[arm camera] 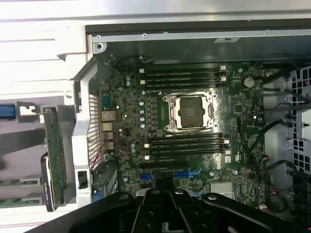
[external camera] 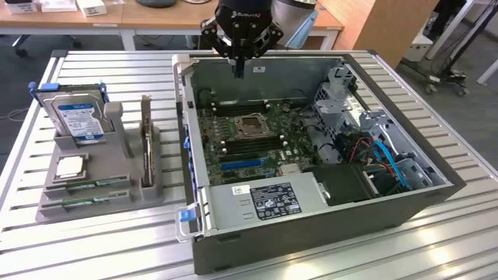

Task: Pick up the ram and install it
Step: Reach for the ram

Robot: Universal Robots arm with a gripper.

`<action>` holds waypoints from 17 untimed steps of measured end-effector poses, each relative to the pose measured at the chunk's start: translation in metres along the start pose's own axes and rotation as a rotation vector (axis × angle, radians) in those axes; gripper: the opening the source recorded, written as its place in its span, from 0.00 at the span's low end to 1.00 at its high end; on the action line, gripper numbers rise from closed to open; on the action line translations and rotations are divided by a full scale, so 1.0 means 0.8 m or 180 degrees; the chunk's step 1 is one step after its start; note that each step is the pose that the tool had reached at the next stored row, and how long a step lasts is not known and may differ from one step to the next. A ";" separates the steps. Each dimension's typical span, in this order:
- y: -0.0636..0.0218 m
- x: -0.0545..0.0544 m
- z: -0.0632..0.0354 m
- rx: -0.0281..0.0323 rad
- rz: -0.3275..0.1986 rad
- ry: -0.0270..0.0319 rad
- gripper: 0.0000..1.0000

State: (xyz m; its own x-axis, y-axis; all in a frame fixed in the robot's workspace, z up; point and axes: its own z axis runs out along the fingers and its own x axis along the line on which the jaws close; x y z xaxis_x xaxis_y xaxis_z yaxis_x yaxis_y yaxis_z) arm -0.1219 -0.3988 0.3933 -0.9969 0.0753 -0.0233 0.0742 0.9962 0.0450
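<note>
My gripper hangs shut and empty above the inside of the open computer case, over the motherboard. From the wrist its black fingers meet over the board's edge. Two ram sticks lie flat in the front slots of the grey holder on the exterior view's left, well away from the gripper. The lower stick sits just in front of the first. Dark memory slots run on both sides of the processor socket.
On the holder stand a blue-labelled hard drive, an upright expansion card and a square chip. The case holds a power supply, drive cages and cables on the exterior view's right. Slatted metal table all around.
</note>
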 end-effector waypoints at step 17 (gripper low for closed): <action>-0.001 0.009 0.000 0.0000 0.0000 0.0000 0.10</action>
State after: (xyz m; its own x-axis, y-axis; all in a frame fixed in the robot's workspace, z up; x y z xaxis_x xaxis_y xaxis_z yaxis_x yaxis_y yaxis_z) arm -0.1290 -0.3989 0.3933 -0.9969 0.0753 -0.0233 0.0742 0.9962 0.0451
